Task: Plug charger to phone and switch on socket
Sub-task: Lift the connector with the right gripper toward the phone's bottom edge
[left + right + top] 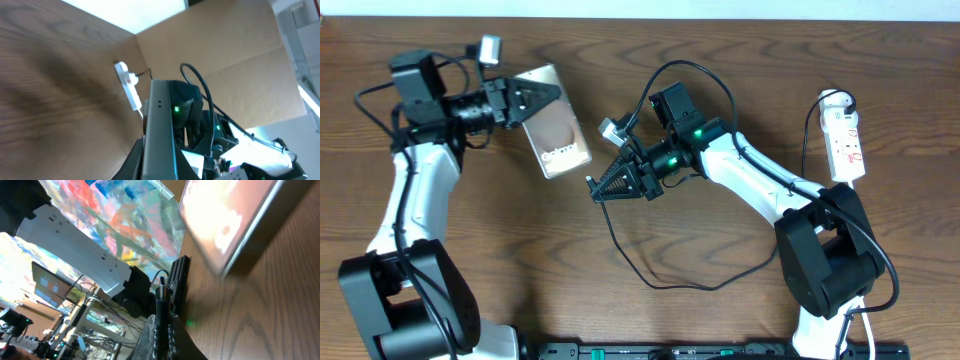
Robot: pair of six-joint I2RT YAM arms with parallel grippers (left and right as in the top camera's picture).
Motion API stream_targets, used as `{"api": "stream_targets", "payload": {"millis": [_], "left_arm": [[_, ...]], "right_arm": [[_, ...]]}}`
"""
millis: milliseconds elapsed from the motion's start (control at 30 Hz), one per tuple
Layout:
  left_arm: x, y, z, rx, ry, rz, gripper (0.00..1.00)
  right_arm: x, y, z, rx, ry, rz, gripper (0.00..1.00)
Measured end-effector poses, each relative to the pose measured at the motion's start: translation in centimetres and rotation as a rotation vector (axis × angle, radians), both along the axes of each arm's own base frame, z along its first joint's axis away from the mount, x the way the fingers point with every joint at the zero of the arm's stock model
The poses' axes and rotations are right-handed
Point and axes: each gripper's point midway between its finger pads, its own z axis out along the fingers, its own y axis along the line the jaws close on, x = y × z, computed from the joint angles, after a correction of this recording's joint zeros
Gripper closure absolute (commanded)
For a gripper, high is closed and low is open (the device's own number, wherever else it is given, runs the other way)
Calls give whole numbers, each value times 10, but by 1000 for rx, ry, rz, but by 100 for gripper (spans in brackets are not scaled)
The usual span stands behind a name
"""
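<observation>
The bronze phone (560,140) with white lettering is held at its far end by my left gripper (548,96), tilted over the table's left middle. In the left wrist view its grey edge (160,115) stands between the jaws (161,167). My right gripper (595,188) is shut on the charger's plug tip (589,183), a short way right of the phone's near end and apart from it. In the right wrist view the tip (162,292) sticks out of the jaws (162,330), with the phone (235,220) blurred ahead. The black cable (665,285) loops away. The white socket (844,140) lies far right.
A black plug (841,101) sits at the socket's far end. The socket also shows in the left wrist view (128,89), near a cardboard wall (225,55). Cable loops lie over the wooden table (470,250) in front of and around the right arm.
</observation>
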Motion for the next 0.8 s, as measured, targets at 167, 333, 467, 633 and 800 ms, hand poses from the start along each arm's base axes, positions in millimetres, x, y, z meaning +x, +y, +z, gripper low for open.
{"api": "stream_targets", "payload": {"millis": [167,333,467,633,800], "left_arm": [[-2,-11,0,5,-15,-28,93],[-1,-10,2,10,-41,-27,93],[0,-10,3,14,-58,-27,93],[0,-10,4,16,-68,-27,93],[1,-9,5,18,-78,-24,92]], "right_arm": [[1,1,1,8,-13,0,99],[3,3,3,31,-50,1,99],[4,3,3,46,-76,3,99],[8,7,-6,92,-86,27,99],[15,13,-44,61,-6,35,99]]}}
